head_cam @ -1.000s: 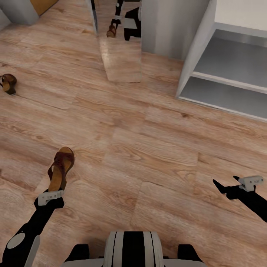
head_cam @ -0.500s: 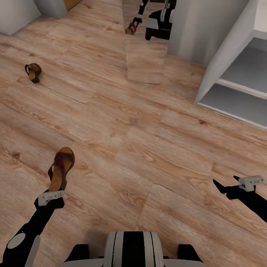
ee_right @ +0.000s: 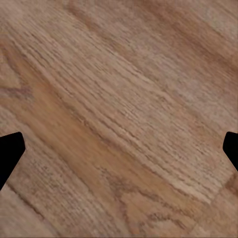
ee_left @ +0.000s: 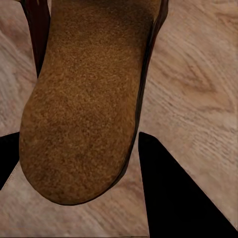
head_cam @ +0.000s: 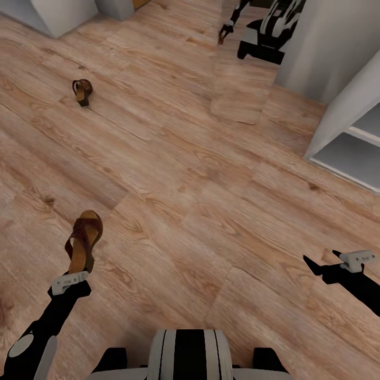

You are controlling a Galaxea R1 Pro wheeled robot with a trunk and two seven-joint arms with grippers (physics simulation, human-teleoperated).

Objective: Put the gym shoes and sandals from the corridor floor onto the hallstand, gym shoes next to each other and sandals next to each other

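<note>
Closest in, the left gripper point(head_cam: 79, 264) is clamped on the heel end of a brown sandal point(head_cam: 83, 240), which juts forward from it above the corridor floor point(head_cam: 200, 211); in the left wrist view the tan footbed of that sandal point(ee_left: 84, 99) sits between the two dark fingers point(ee_left: 173, 198), pressed against them on both sides; out on the other side, the right gripper point(head_cam: 324, 264) hangs over bare planks with its jaws spread wide and nothing between them, and in the right wrist view just the finger tips point(ee_right: 10, 153) show at the edges over wood grain; farther off, the second sandal point(head_cam: 82, 91) lies on the floor, well apart from the held one, near a grey-white block in the far corner point(head_cam: 58, 13); on the right side, the lower corner of the hallstand point(head_cam: 338, 126) comes in, its grey shelf level open and its upright standing on the floor; farthest away, a mirror panel point(head_cam: 258, 58) against the wall shows the robot's reflection; I see neither gym shoe from here.
</note>
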